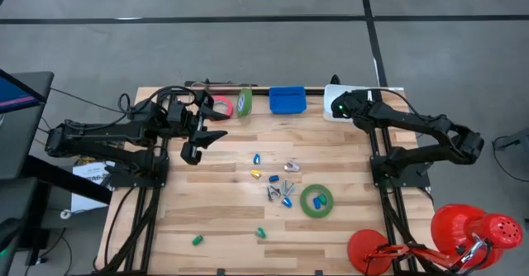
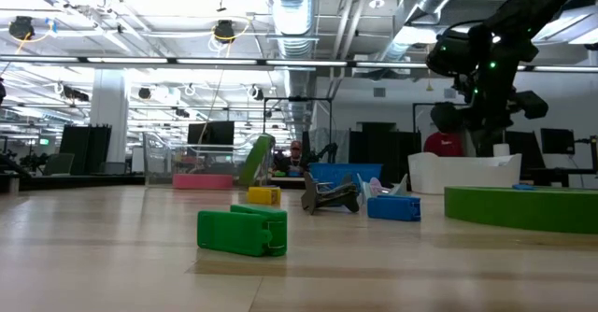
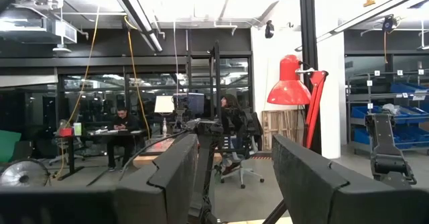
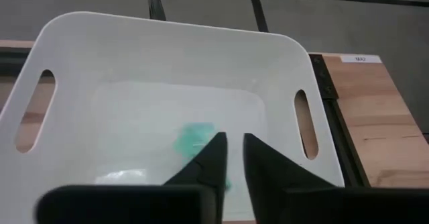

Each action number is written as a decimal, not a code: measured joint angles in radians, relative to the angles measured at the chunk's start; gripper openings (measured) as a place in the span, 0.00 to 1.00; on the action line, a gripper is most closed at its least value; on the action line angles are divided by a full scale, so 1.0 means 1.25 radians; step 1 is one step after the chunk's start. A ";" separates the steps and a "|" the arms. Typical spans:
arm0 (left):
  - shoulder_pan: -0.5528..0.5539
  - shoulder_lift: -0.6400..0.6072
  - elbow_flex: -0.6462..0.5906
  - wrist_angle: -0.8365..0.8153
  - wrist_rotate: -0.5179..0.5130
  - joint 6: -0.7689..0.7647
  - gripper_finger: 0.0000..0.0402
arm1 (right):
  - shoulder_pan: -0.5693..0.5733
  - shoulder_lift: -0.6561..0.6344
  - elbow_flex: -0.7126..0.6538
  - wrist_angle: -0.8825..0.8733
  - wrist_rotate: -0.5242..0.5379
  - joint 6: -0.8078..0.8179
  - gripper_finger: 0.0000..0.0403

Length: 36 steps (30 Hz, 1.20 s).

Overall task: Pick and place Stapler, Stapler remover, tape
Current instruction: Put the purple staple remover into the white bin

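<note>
Your right gripper (image 4: 231, 158) hangs over the white bin (image 4: 167, 56) at the far edge of the worktop (image 1: 223, 218); its fingers are nearly closed and hold nothing; a green piece (image 4: 194, 143) lies in the bin below. Lift up first, then go for the flat green tape (image 1: 316, 201) near the middle; come straight down on its rim. The pink tape (image 1: 221, 107) and the other green tape (image 1: 245, 102) wait by the blue bin (image 1: 287, 99). Your left gripper (image 1: 202, 135) waits nearby, fingers apart and empty.
</note>
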 joint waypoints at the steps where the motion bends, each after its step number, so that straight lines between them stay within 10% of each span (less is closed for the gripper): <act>1: 0.000 0.000 0.000 0.000 0.000 0.000 0.45 | 0.000 0.000 0.000 0.000 0.000 0.000 0.15; 18: 0.000 0.000 0.000 0.000 0.000 0.000 0.45 | 0.082 -0.098 0.042 0.001 -0.009 -0.095 0.51; 36: 0.000 0.000 0.000 0.000 -0.025 0.000 0.45 | 0.304 -0.186 0.074 0.006 -0.170 -0.257 0.54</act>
